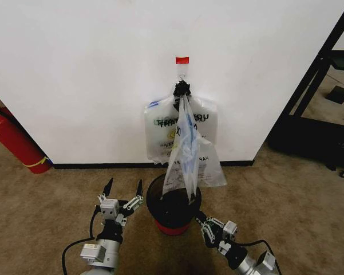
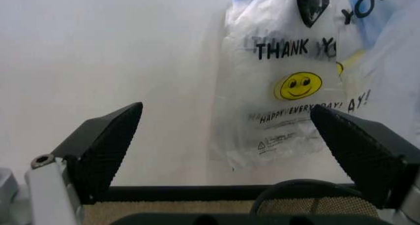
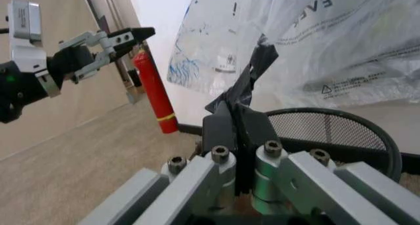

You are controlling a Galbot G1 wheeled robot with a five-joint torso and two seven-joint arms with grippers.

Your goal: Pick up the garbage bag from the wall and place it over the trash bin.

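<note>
Between the black ribbed fingers (image 2: 105,146) of the left gripper (image 1: 124,192), which are spread wide, nothing is held; it is raised near the floor just left of the small round black wire-mesh trash bin with a red base (image 1: 173,209). To the bin's near right, the right gripper (image 1: 205,226) is seen with its fingers pressed together on a thin black piece of film. Over the bin's mouth, the thin see-through garbage bag with blue streaks (image 1: 187,153) is hung from the metal hook (image 1: 182,75) under a small red tape patch (image 1: 182,60) on the plain white wall (image 1: 91,74), in front of a flat bundle of "THANK YOU" bags with a yellow smiley (image 2: 288,87). A red fire extinguisher (image 1: 14,140) stands far left. A wrong grasp is judged the main risk: the bundle lies right behind the loose bag, so both could be pinched, or the thin film torn at the hook.
</note>
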